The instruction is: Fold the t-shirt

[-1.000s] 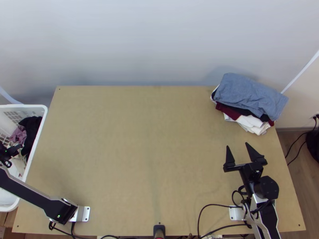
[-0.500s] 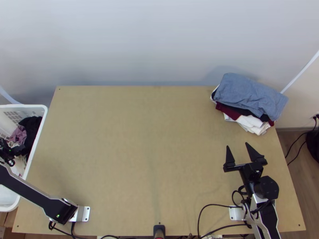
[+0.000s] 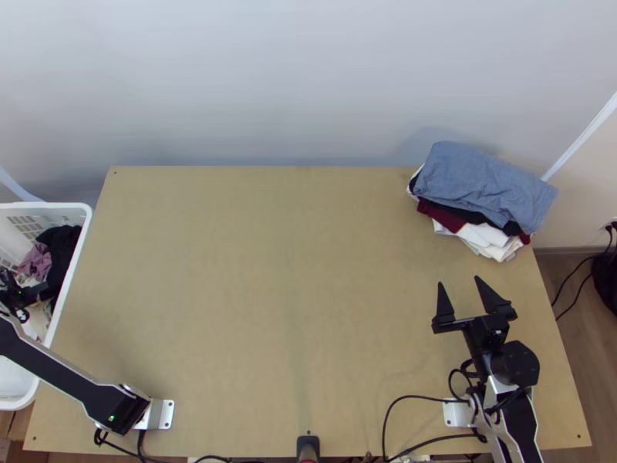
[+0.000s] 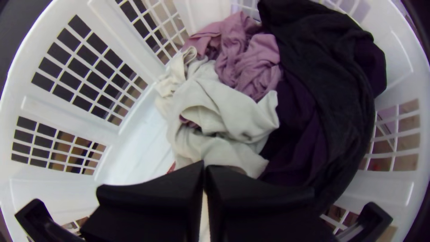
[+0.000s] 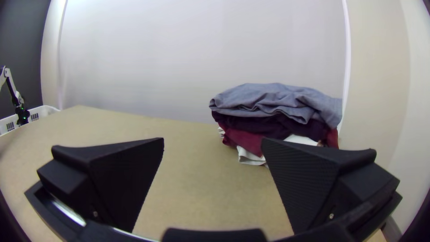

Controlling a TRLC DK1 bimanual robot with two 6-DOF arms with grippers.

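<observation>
The black left arm [image 3: 65, 378] is edged in silver-grey and dotted with green; black cables [image 3: 420, 397] are looped beside the right arm [image 3: 520, 413].

A pale wall [image 3: 293, 85] spans the far side of the scene, 1 white strip [image 3: 584, 140] slanting down it at right. Also at right, black cables [image 3: 574, 297] trail above a wood floor [image 3: 578, 339], beside 1 dark object [image 3: 608, 284].

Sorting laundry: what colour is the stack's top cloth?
Top cloth: greyish blue, clearest in the top view.
</observation>
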